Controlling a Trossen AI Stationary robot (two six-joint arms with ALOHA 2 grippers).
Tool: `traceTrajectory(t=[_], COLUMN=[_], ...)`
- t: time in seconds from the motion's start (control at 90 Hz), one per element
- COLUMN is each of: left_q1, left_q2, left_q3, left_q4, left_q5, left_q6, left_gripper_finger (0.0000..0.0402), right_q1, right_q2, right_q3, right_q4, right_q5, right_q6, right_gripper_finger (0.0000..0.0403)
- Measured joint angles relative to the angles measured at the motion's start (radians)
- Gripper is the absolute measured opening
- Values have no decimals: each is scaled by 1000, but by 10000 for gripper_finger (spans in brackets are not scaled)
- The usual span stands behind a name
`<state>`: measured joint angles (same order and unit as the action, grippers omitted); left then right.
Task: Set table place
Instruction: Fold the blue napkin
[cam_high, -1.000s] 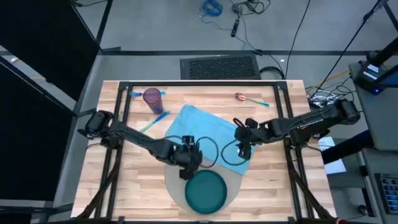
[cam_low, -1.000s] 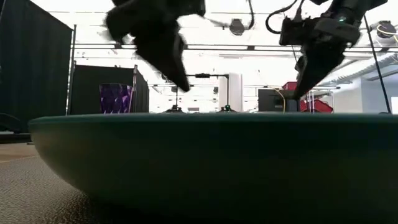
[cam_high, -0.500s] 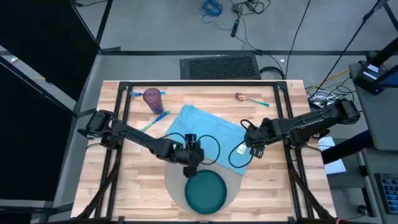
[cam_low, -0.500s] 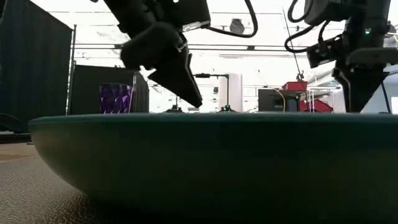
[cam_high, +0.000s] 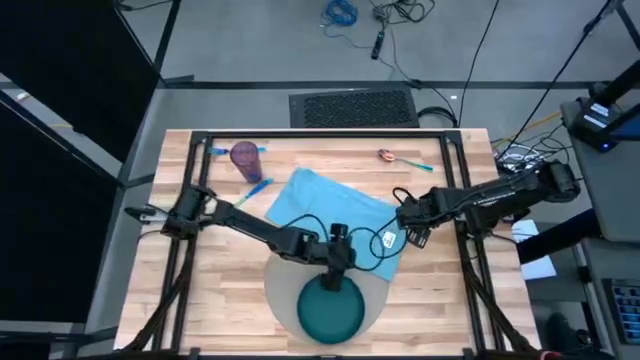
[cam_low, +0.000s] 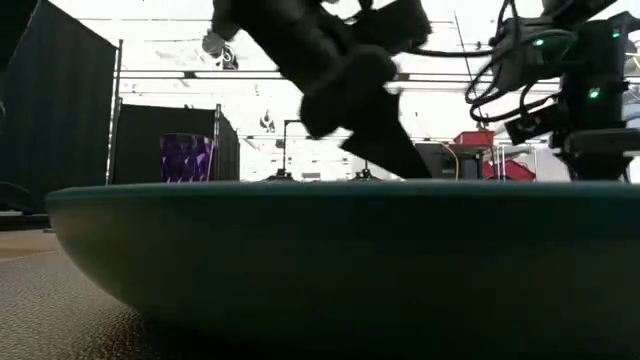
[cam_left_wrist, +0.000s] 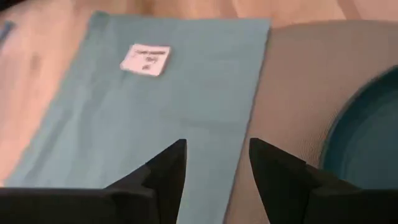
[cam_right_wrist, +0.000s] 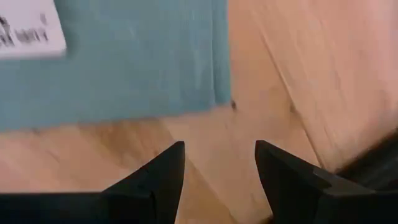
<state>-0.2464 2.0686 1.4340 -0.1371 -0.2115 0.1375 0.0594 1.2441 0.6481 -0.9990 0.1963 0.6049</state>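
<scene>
Setting stage: the placemat (cam_high: 283, 292) is laid on the table (cam_high: 225, 300) with the plate (cam_high: 331, 310) centred on it, so the napkin (cam_high: 330, 212) is judged to be the piece now being dealt with.
Left gripper: it (cam_high: 335, 272) is poised over the seam where napkin, placemat and plate meet; its fingers (cam_left_wrist: 163, 169) are spread apart with nothing between them, as the left wrist view shows.
Ahead of the left gripper: the napkin's straight edge overlaps the placemat (cam_left_wrist: 292, 93), and the plate rim (cam_left_wrist: 367, 134) lies just beyond, off to one side.
Why there: this spot is judged to have been chosen because the napkin edge resting on the mat can be pinched there and drawn clear of the plate.
Right gripper: it (cam_high: 412, 234) is held low at the napkin's outer corner; its fingers (cam_right_wrist: 289, 177) are parted and empty.
Ahead of the right gripper: the napkin corner (cam_right_wrist: 137, 56) with its white label (cam_right_wrist: 25, 31) is near, and bare wood lies directly under the fingertips.
Why there: a second hold on the opposite corner is judged to be intended, so that the cloth can be kept flat while moved.
Other items: a purple cup (cam_high: 245, 156), blue-handled cutlery (cam_high: 252, 190) and a spoon (cam_high: 392, 157) lie well beyond both grippers.
Risk: the plate could be nudged by the left gripper, being so close.
</scene>
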Motion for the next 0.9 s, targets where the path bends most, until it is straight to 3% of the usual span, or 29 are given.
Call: traceTrajectory(t=[0.378, 0.544, 0.678, 0.9], left_q1=[9, 21, 36, 37], left_q2=[189, 222, 220, 220], left_q3=[228, 254, 259, 258], left_q4=[26, 23, 28, 20], left_q5=[49, 52, 74, 118], left_q6=[89, 106, 106, 106], left_gripper_finger=[161, 161, 161, 161], right_q1=[-136, -170, -217, -237], right_q2=[0, 0, 0, 0], right_q3=[-1, -1, -36, -43], right_q4=[69, 81, 97, 126], right_q5=[37, -1, -95, -121], right_q6=[-108, -119, -112, -119], right_gripper_finger=[183, 183, 183, 183])
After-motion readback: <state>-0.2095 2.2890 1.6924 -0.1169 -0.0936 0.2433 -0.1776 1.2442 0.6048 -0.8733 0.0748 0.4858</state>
